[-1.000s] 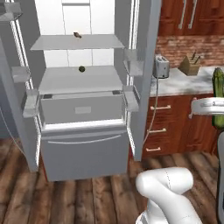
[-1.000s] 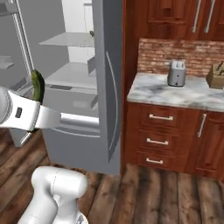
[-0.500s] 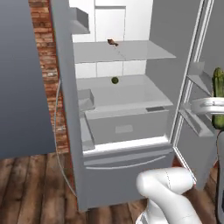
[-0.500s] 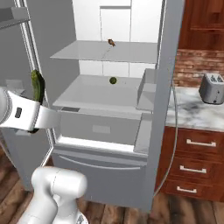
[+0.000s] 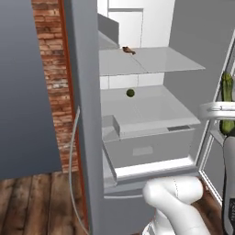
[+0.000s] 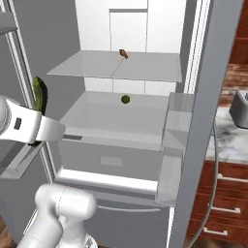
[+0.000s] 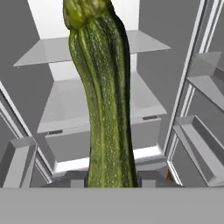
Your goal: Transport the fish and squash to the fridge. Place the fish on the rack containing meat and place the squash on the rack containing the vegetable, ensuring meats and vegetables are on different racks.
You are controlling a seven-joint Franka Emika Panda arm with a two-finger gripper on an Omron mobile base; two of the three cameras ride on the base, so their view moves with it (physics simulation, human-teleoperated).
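My gripper (image 7: 112, 179) is shut on the squash (image 7: 105, 96), a long, bumpy, dark olive-green vegetable that stands upright in front of the open fridge (image 7: 183, 65). From the base the squash (image 5: 226, 87) rises at the right edge by the fridge's right door, and the squash (image 6: 39, 94) shows above my hand at the left. The vegetable (image 5: 130, 92), a small green ball (image 6: 125, 99), sits on the middle shelf. A small reddish-brown piece (image 5: 128, 49) lies on the upper shelf (image 6: 145, 68); I cannot tell whether it is the fish or the meat.
Both fridge doors stand open, with door bins (image 7: 205, 148) on the right and a bin (image 7: 17, 157) on the left. A pale drawer (image 5: 151, 147) sits below the middle shelf. A wood cabinet with a marble top (image 6: 232, 145) stands to the right, a brick wall (image 5: 50, 69) to the left.
The whole picture has shifted: the base has driven closer, and the open fridge now looms large ahead. The squash stays upright in my shut gripper.
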